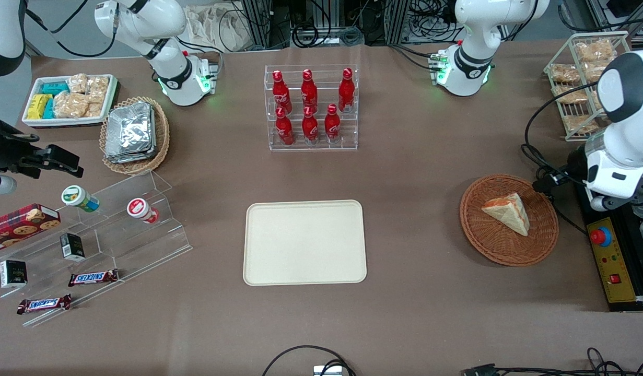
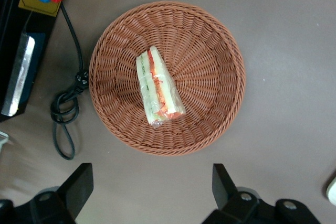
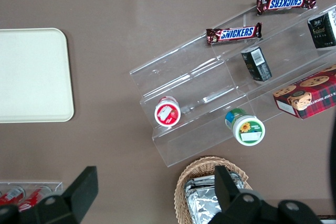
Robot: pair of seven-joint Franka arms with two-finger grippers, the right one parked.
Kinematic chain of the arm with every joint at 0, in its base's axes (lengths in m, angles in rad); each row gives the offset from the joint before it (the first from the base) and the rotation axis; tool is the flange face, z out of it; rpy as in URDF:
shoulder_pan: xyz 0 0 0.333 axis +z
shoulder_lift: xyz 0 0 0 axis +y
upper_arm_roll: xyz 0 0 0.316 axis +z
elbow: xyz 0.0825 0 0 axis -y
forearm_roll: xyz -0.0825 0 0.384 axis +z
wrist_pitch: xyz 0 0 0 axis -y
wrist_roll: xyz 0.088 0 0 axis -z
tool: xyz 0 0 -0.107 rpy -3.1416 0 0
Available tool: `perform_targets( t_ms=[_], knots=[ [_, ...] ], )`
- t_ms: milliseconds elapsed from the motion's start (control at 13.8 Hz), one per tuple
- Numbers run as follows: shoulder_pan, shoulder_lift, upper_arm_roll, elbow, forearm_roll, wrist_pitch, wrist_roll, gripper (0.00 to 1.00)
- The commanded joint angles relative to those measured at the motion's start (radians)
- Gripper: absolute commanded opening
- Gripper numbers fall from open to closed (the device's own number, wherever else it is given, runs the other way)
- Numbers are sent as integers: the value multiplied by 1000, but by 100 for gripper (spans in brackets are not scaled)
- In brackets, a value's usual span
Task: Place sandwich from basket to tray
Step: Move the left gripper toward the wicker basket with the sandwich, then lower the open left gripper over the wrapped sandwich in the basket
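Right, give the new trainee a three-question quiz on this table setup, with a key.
1. True or false: the sandwich already lies on the tray.
2. How many red bottles stand in the clear rack? A) four B) six C) eight
3. Fill in: the left gripper hangs above the table beside the ____, with its fingers apart.

Key:
1. False; it lies in the basket, and the tray holds nothing.
2. B
3. basket

A corner of the cream tray (image 3: 32,74) is showing beside a clear stepped stand (image 3: 231,85) carrying two Snickers bars (image 3: 234,33) (plus small cartons and tubs).
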Motion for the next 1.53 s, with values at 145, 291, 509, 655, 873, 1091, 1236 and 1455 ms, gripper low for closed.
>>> perform_targets(
  t_ms=[145,291,509,655,873,1091,1236,1455],
  knots=[
    [-6,-40,-4,-161,14,174,-193,100],
    [-4,-40,-4,-219,14,255,-237,100],
    [-4,-26,-4,-276,14,356,-279,100],
    [-3,-17,-2,-304,14,405,-281,100],
    [-1,18,-2,-321,13,467,-313,100],
    [-1,59,-2,-322,13,519,-343,100],
    [-1,92,-1,-322,11,553,-350,100],
    [-1,135,19,-328,11,610,-365,100]
  ],
)
